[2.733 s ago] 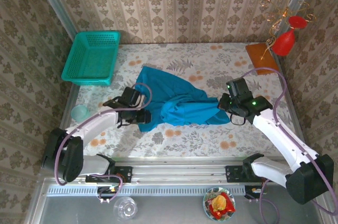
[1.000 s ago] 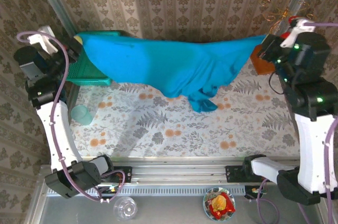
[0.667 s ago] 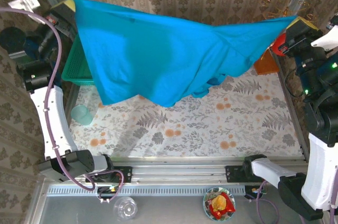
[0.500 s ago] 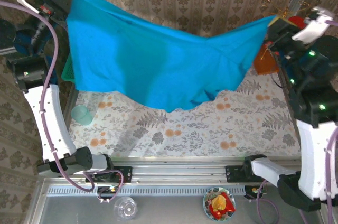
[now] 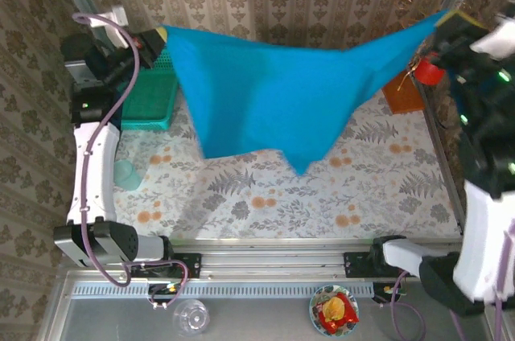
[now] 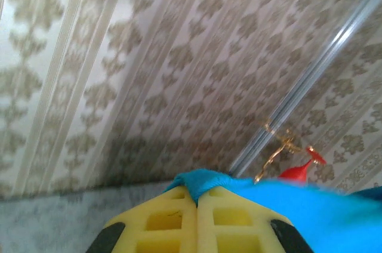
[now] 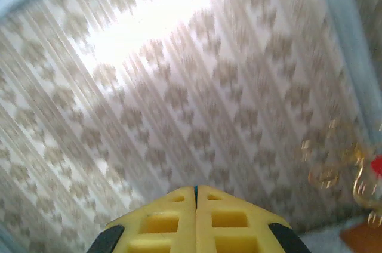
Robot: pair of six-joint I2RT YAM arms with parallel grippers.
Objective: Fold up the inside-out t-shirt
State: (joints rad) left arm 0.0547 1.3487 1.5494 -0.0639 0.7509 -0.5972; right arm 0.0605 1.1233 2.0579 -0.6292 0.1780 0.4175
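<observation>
- The inside-out t-shirt [image 5: 273, 100] hangs in the air over the table [image 5: 386, 188]. It is stretched wide between both arms, and its lowest tip points down.
- The left gripper [image 5: 158, 35] pinches the shirt's left upper corner. Its yellow fingers [image 6: 173, 220] are pressed together on the blue cloth.
- The right gripper [image 5: 449, 18], raised high, pinches the right corner. Its jaws meet without gap.
- A teal basket [image 5: 137, 104] sits on the table under the left corner.

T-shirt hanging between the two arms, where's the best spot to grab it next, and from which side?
Probably the lowest hanging tip of the t-shirt, from the near side: it dangles free above the table, while the left gripper and right gripper pinch the top corners.
</observation>
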